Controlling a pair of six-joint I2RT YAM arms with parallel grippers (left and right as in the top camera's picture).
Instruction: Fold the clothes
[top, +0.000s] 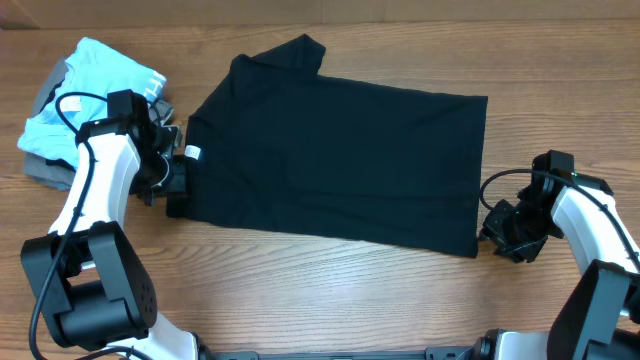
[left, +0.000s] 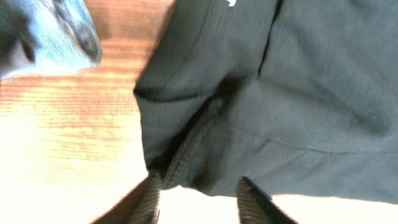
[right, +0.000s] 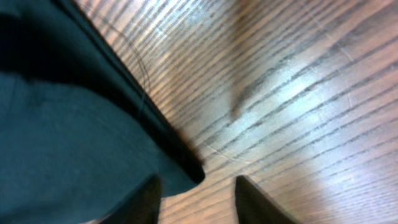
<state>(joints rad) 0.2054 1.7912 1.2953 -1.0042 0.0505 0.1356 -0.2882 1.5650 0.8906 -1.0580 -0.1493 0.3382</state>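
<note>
A black T-shirt (top: 340, 150) lies flat across the middle of the wooden table, with its white neck label at the left edge and one sleeve pointing to the back. My left gripper (top: 175, 190) is at the shirt's front left corner. In the left wrist view its fingers (left: 199, 196) are open, with the bunched hem of the shirt (left: 280, 93) just between the tips. My right gripper (top: 495, 235) is at the shirt's front right corner. In the right wrist view its fingers (right: 196, 193) are open around the corner of the shirt (right: 62, 124).
A pile of light blue and grey clothes (top: 90, 95) sits at the back left, close behind my left arm; it also shows in the left wrist view (left: 50, 31). Bare wooden tabletop (top: 320, 290) runs along the front.
</note>
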